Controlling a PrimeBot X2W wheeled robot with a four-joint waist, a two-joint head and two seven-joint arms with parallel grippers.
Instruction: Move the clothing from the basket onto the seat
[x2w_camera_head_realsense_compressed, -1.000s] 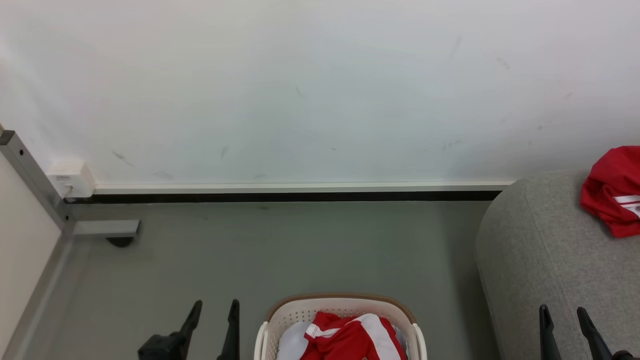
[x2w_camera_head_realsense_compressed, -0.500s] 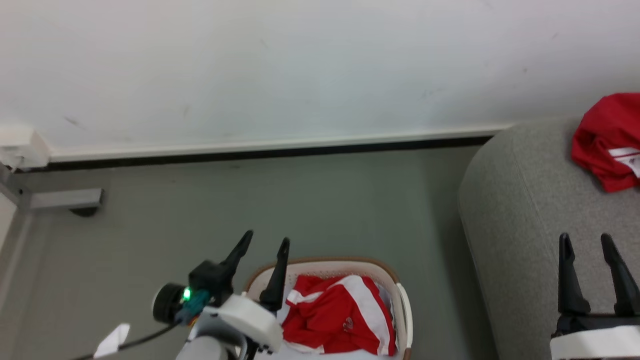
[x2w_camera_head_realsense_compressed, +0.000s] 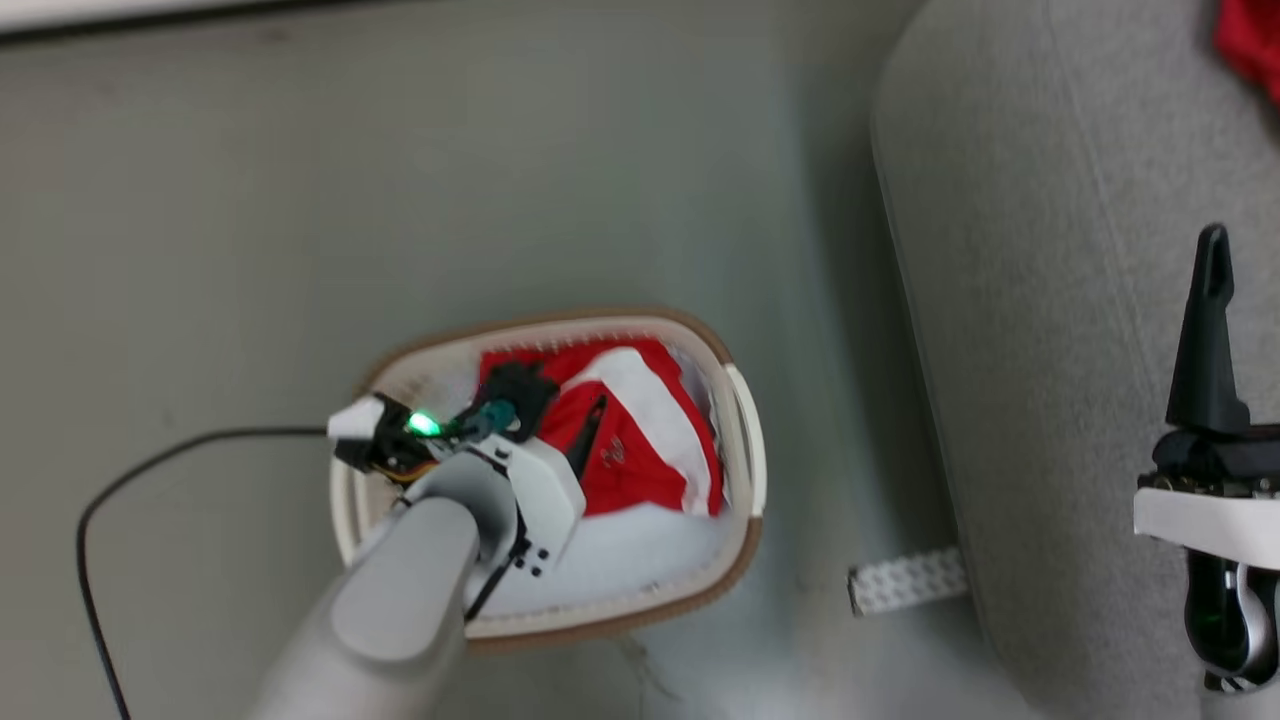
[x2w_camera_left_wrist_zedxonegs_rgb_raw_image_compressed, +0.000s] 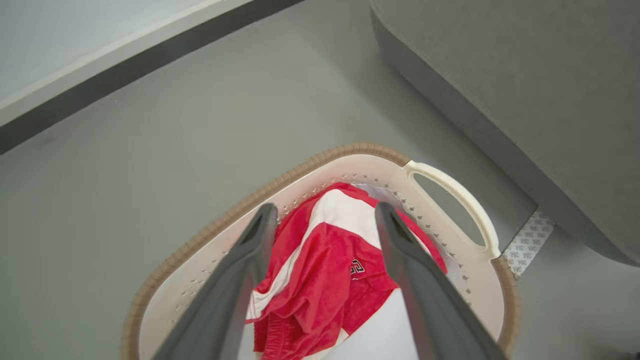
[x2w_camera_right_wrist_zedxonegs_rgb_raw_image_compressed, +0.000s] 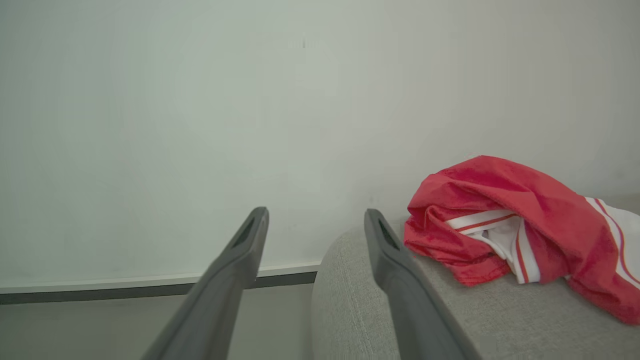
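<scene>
The cream basket (x2w_camera_head_realsense_compressed: 745, 440) (x2w_camera_left_wrist_zedxonegs_rgb_raw_image_compressed: 452, 182) stands on the grey floor left of the grey seat (x2w_camera_head_realsense_compressed: 1050, 300) (x2w_camera_left_wrist_zedxonegs_rgb_raw_image_compressed: 525, 75) (x2w_camera_right_wrist_zedxonegs_rgb_raw_image_compressed: 450, 320). One piece of the clothing (x2w_camera_head_realsense_compressed: 640, 450) (x2w_camera_left_wrist_zedxonegs_rgb_raw_image_compressed: 325, 280), red with white panels, lies crumpled inside the basket. My left gripper (x2w_camera_head_realsense_compressed: 555, 410) (x2w_camera_left_wrist_zedxonegs_rgb_raw_image_compressed: 325, 210) hangs open just above it, a finger on each side, gripping nothing. A second red garment (x2w_camera_right_wrist_zedxonegs_rgb_raw_image_compressed: 500, 225) (x2w_camera_head_realsense_compressed: 1250, 40) lies on the seat's far end. My right gripper (x2w_camera_head_realsense_compressed: 1213, 240) (x2w_camera_right_wrist_zedxonegs_rgb_raw_image_compressed: 316, 214) stands open over the seat, empty.
A pale flat cloth (x2w_camera_head_realsense_compressed: 640, 550) (x2w_camera_left_wrist_zedxonegs_rgb_raw_image_compressed: 380, 335) lies in the basket under the red garment. A black cable (x2w_camera_head_realsense_compressed: 150, 450) trails over the floor on the left. A strip of patterned tape (x2w_camera_head_realsense_compressed: 905, 580) (x2w_camera_left_wrist_zedxonegs_rgb_raw_image_compressed: 527, 240) sits by the seat's base. A dark baseboard (x2w_camera_left_wrist_zedxonegs_rgb_raw_image_compressed: 125, 65) runs along the wall.
The head camera has tilted down, so the whole picture has shifted. My left arm has reached in over the basket, its open fingers now above the red garment. Both grippers stay open.
</scene>
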